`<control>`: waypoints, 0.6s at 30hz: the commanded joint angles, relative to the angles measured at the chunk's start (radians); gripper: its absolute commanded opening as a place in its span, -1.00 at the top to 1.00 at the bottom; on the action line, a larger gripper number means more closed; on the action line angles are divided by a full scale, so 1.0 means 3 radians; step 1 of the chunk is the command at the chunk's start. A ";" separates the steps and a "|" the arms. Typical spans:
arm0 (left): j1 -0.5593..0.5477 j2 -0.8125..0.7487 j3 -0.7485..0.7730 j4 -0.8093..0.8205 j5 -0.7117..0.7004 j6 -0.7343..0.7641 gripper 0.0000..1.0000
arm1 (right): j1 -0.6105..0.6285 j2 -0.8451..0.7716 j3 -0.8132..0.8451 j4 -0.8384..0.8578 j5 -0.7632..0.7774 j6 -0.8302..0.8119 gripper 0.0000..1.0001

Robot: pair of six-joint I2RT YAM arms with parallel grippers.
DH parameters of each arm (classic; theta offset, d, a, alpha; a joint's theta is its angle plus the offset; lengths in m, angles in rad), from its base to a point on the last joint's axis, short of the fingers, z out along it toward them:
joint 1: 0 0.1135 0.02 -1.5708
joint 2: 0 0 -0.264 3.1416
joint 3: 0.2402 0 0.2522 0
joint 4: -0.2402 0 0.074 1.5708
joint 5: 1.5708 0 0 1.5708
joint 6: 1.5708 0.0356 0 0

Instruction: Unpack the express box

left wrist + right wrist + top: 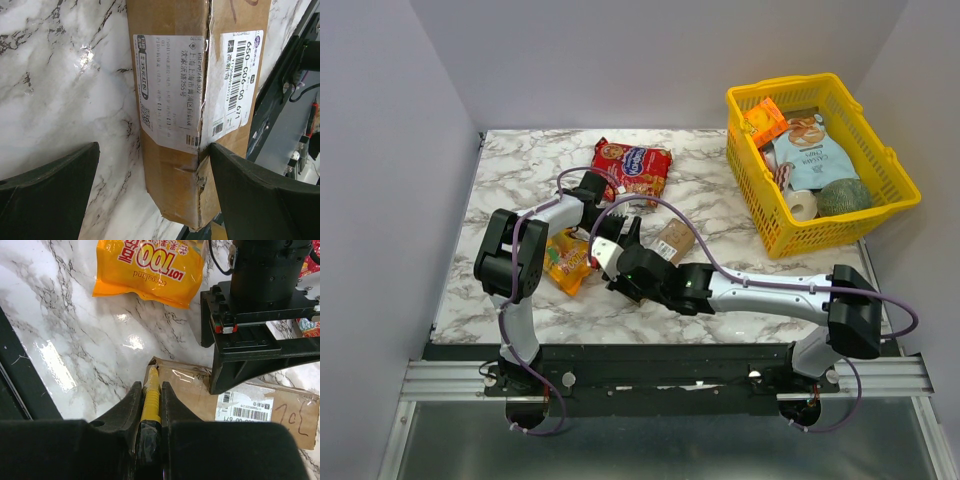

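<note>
The express box (175,100) is a brown carton with a white shipping label, lying flat on the marble table; it also shows in the top view (674,238) and the right wrist view (195,390). My left gripper (154,147) is open and straddles one end of the box, with its right finger (260,195) against the box's torn corner. In the top view it sits over the box's left end (620,222). My right gripper (151,387) is shut on a yellow ribbed cutter (151,395), whose tip touches the box's corner seam. In the top view the right gripper is just in front of the box (617,262).
A yellow snack bag (150,265) lies near the left arm (565,262). A red snack bag (632,165) lies behind the box. A yellow basket (895,205) with several items stands at the back right. The table's front edge (620,345) is close.
</note>
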 commanded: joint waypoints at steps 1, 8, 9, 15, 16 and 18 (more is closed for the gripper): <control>0.0003 0.0156 -0.0022 0.0108 -0.0380 0.0116 -0.97 | 0.0006 0.0059 0.0071 0.0098 0.0058 -0.0028 0.99; 0.0003 0.0156 -0.0022 0.0103 -0.0410 0.0127 -0.97 | -0.0004 -0.0012 -0.0006 -0.0029 -0.0009 -0.0008 0.99; 0.0009 0.0156 -0.0022 0.0103 -0.0410 0.0132 -0.97 | -0.0004 -0.0043 -0.0031 -0.0060 0.0006 -0.0003 0.99; 0.0009 0.0171 -0.0022 0.0103 -0.0421 0.0137 -0.97 | -0.0004 -0.0369 -0.0292 -0.0413 -0.0065 0.0094 0.99; 0.0009 0.0177 -0.0012 0.0098 -0.0426 0.0147 -0.97 | -0.0009 -0.0401 -0.0333 -0.0509 -0.0110 0.0120 0.99; 0.0009 0.0187 -0.0007 0.0093 -0.0441 0.0142 -0.97 | -0.0010 -0.0462 -0.0419 -0.0612 -0.0177 0.0150 0.99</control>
